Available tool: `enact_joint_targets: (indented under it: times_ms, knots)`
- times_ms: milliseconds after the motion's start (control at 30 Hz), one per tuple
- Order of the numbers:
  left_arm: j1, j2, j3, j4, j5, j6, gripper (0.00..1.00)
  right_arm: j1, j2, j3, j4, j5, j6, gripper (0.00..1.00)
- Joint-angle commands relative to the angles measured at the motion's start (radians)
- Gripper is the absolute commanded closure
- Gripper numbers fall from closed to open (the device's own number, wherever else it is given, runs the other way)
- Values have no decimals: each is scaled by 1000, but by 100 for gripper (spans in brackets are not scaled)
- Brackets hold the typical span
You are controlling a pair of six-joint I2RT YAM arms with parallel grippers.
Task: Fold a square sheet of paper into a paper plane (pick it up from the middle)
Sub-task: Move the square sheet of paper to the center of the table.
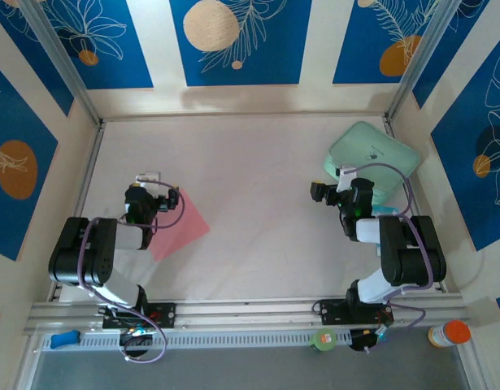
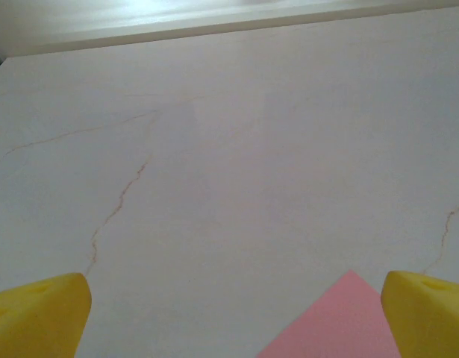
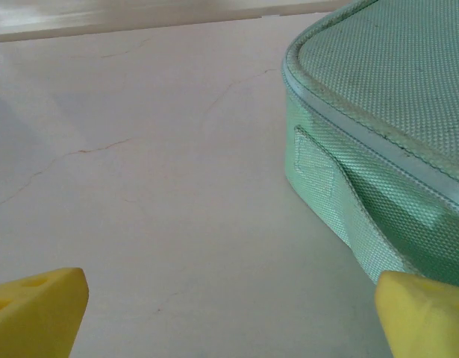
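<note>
**Paper-folding station: items on view, with the state of both grippers**

1. Mint-green pad (image 1: 371, 156). A rounded-square pad of woven fabric with a pale piped edge and a webbing tab on its side wall. It lies flat in the far right corner of the pale table (image 1: 258, 162). All positions below are given from this pad.

2. Square sheet of paper (image 1: 184, 229). Thin, salmon-pink and lying flat on the table. It is well apart from the pad, far to its left and nearer the arm bases. It is turned corner-on, like a diamond, and its left part is hidden under the left arm. No crease shows on the part that can be seen.

3. Left gripper (image 2: 234, 292). It is well to the left of the pad, over the sheet's far corner. The jaws are spread wide, with bare table and that pink corner between its yellow fingertips (image 2: 36, 317). The corner sits just inside the right-hand finger. Nothing is held. The tips are clear of the table.

4. Right gripper (image 3: 230, 283). It is just beside the pad's near left edge. The jaws are spread wide with only bare table between them. One fingertip overlaps the pad's wall in the wrist view, and I cannot tell whether they touch.

5. Orange-capped bottle (image 1: 450, 333). It stands nearer than the pad, past the table's near rail.
</note>
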Motion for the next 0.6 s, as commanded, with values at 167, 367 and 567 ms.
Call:
enact_joint_targets:
  times_ms: [167,367,567]
  knots:
    - [-8,3,4,29,-11,8,1,-2,7,11,27,-7,7,1]
    - [-9,3,3,32,-11,8,1,-2,5,8,31,-11,9,1]
    - [-9,4,6,29,-10,6,0,-3,5,8,30,-12,8,1]
